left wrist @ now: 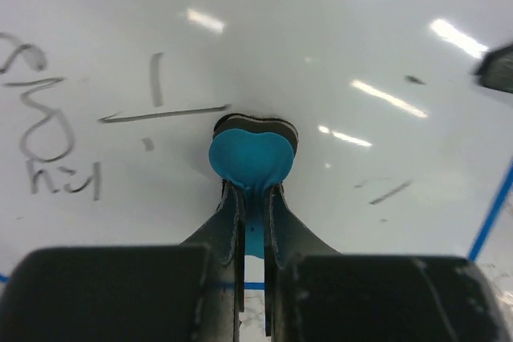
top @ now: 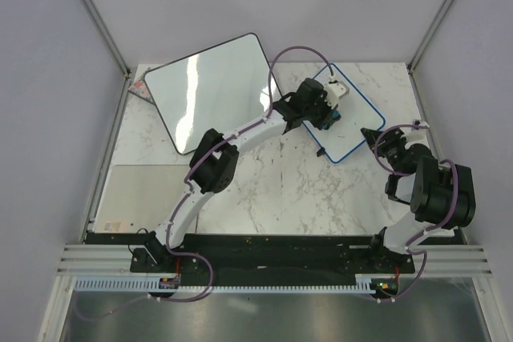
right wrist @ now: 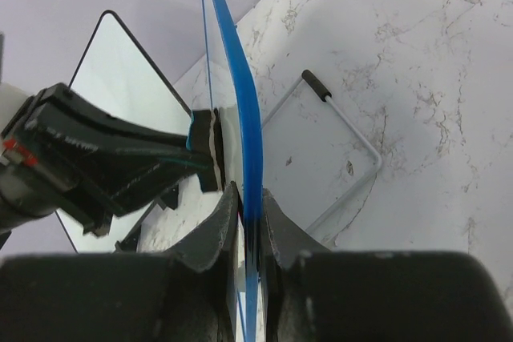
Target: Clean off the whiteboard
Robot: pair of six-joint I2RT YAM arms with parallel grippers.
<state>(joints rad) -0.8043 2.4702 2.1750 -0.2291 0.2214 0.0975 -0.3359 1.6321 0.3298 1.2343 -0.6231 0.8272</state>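
The blue-framed whiteboard (top: 361,114) lies tilted at the back right of the table, raised on its wire stand (right wrist: 345,134). My left gripper (top: 327,116) is shut on a blue eraser (left wrist: 248,156) and presses its felt against the board's surface (left wrist: 337,46). Dark scribbles (left wrist: 48,126) remain left of the eraser, with faint streaks (left wrist: 390,191) to its right. My right gripper (top: 375,137) is shut on the board's blue frame (right wrist: 240,94) at its near right edge, in the right wrist view (right wrist: 250,198).
A larger black-framed whiteboard (top: 212,90) lies at the back left, with a small red-marked item (top: 140,87) at its left corner. A pale mat (top: 144,194) lies front left. Enclosure walls stand on three sides.
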